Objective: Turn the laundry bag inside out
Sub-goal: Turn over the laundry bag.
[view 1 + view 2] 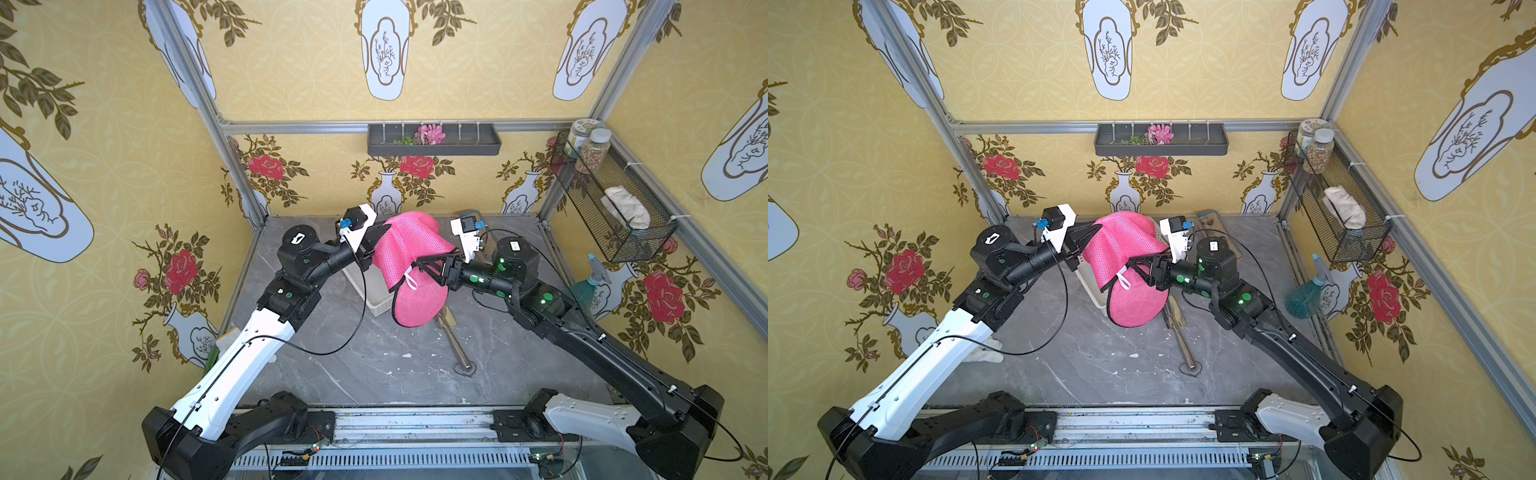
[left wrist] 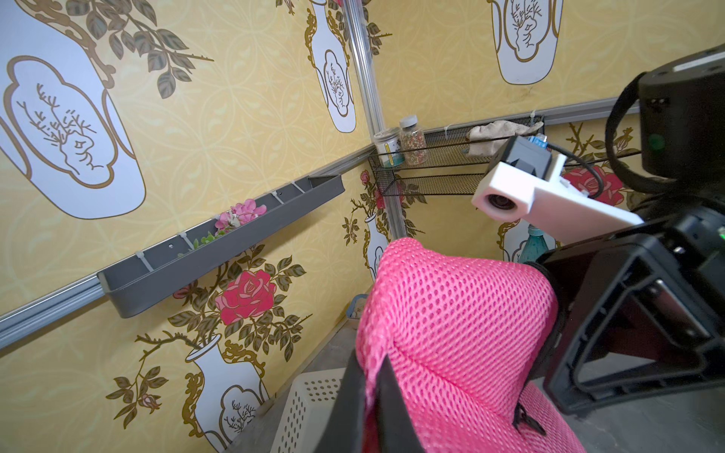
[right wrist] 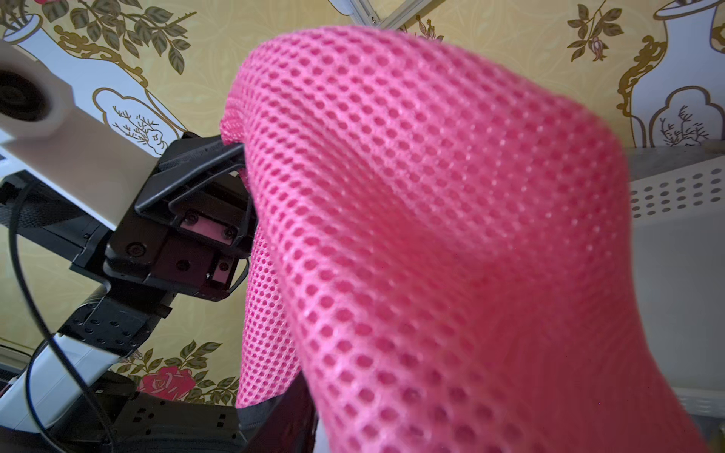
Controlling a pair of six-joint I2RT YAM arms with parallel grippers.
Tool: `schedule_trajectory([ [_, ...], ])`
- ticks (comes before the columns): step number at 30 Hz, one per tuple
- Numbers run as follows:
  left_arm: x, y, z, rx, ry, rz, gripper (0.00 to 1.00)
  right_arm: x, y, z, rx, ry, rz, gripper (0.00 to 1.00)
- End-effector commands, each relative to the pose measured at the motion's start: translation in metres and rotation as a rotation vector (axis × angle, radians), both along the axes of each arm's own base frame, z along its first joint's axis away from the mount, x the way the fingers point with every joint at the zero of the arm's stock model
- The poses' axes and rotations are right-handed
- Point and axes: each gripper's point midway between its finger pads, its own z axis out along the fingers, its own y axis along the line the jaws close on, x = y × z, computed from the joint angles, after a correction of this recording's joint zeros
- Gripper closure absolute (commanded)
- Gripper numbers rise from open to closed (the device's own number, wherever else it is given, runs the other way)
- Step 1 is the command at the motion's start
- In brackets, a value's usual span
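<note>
The laundry bag [image 1: 409, 249] hangs in the air between the two arms, above the white basket [image 1: 365, 291] and not touching the table [image 1: 374, 365]. The left gripper [image 1: 384, 230] is clenched on a fold of pink mesh at the bag's upper edge; the left wrist view shows the mesh pinched between its fingers [image 3: 219, 153].

From this pinch the bag spreads away toward the right gripper [image 1: 419, 264] and falls down. Its long axis goes from the left gripper's tips to the rounded end below the right gripper. The black zipper edge [image 1: 392, 305] and the white loop [image 1: 411, 280] lie just beside the right gripper, so this arm is nearer to the opening, which I judge the next move depends on.

The mesh drapes over the right gripper's tips, so I cannot tell if they hold cloth. The inside of the bag is hidden, and the basket mostly too.
</note>
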Motion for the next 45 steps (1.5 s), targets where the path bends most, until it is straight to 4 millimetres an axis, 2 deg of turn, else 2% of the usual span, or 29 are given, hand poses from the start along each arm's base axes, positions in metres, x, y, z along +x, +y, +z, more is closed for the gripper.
schedule_trajectory([
  [1,-0.002,-0.002,0.005,-0.023,-0.011,-0.021,1.0,0.007,0.001,0.016,0.031,-0.067,-0.021,0.55],
  [4,-0.002,-0.003,0.005,-0.023,-0.007,-0.027,1.0,0.01,0.001,0.018,0.04,-0.077,-0.036,0.61],
  [6,-0.002,-0.003,0.003,-0.021,-0.001,-0.026,1.0,0.012,0.002,0.021,0.061,-0.075,-0.036,0.69],
  [10,0.002,0.0,-0.002,-0.018,0.019,-0.001,0.98,0.009,0.008,0.03,0.108,-0.07,0.004,0.96],
  [11,0.005,0.002,-0.003,-0.026,0.03,0.021,0.81,0.009,0.009,0.033,0.113,-0.071,0.007,1.0],
  [13,0.007,0.006,-0.008,-0.031,0.042,0.046,0.63,0.01,0.007,0.035,0.117,-0.054,-0.009,1.0],
  [14,0.007,0.008,-0.01,-0.037,0.05,0.061,0.49,0.011,0.006,0.036,0.116,-0.045,-0.019,1.0],
  [16,0.007,0.015,-0.015,-0.052,0.063,0.099,0.32,0.012,0.003,0.04,0.115,-0.03,-0.042,1.0],
  [18,0.007,0.024,-0.02,-0.067,0.074,0.144,0.23,0.016,-0.001,0.044,0.114,-0.008,-0.077,1.0],
  [22,0.002,0.041,-0.026,-0.058,0.078,0.225,0.12,0.029,-0.011,0.041,0.079,0.089,-0.19,1.0],
  [24,-0.001,0.047,-0.026,-0.04,0.07,0.253,0.11,0.035,-0.011,0.036,0.053,0.149,-0.219,1.0],
  [26,-0.01,0.044,-0.024,-0.012,0.04,0.227,0.12,0.035,-0.002,0.035,0.049,0.17,-0.185,1.0],
  [29,-0.035,0.02,-0.028,0.055,-0.027,0.08,0.15,0.033,0.01,0.036,0.062,0.189,-0.13,1.0],
  [31,-0.048,0.005,-0.037,0.099,-0.033,-0.025,0.15,0.033,0.015,0.039,0.074,0.186,-0.102,1.0],
  [34,-0.059,-0.009,-0.048,0.128,-0.003,-0.143,0.13,0.027,0.021,0.042,0.092,0.17,-0.055,1.0],
  [38,-0.061,-0.02,-0.062,0.171,0.031,-0.213,0.12,0.017,0.031,0.045,0.128,0.17,0.037,1.0],
  [41,-0.054,-0.022,-0.067,0.205,0.026,-0.206,0.19,0.012,0.036,0.049,0.155,0.174,0.082,1.0],
  [43,-0.05,-0.022,-0.071,0.237,0.008,-0.194,0.3,0.01,0.037,0.053,0.171,0.166,0.092,1.0],
  [45,-0.053,-0.022,-0.074,0.265,-0.025,-0.205,0.38,0.009,0.037,0.056,0.182,0.162,0.098,1.0],
])
